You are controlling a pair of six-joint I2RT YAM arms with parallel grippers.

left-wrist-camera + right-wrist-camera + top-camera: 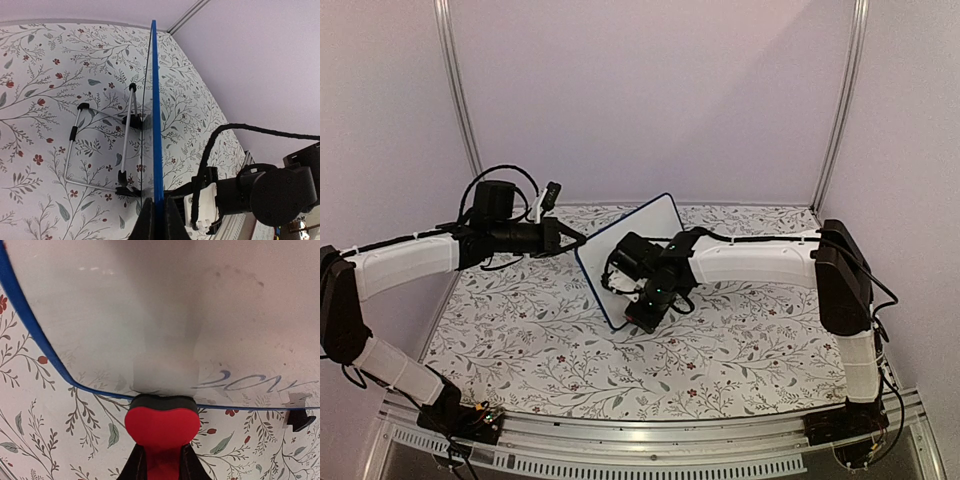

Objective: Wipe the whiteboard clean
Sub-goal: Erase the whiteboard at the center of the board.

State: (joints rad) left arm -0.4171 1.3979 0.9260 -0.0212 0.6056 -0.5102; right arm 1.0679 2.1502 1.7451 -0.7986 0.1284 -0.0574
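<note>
**One Whiteboard Held by the Left Gripper, One Eraser at Its Lower Edge**

One whiteboard is seen standing on edge and tilted, above the middle of the flower-patterned table, between the two arms. Its left edge is clamped by the left gripper, whose fingers are closed flat against both faces of the blue frame. One silver wire stand with black caps is seen behind the board in the left wrist view.

One red eraser is pinched by the right gripper, the jaws being nearly closed around its narrow part. The dark felt side of the eraser is pressed against the lower frame edge of the board. One line of faint blue handwriting is left on the surface just to the right of the eraser, and a few grey smudges are seen higher up. One black foot is visible under the board's lower edge.
</note>
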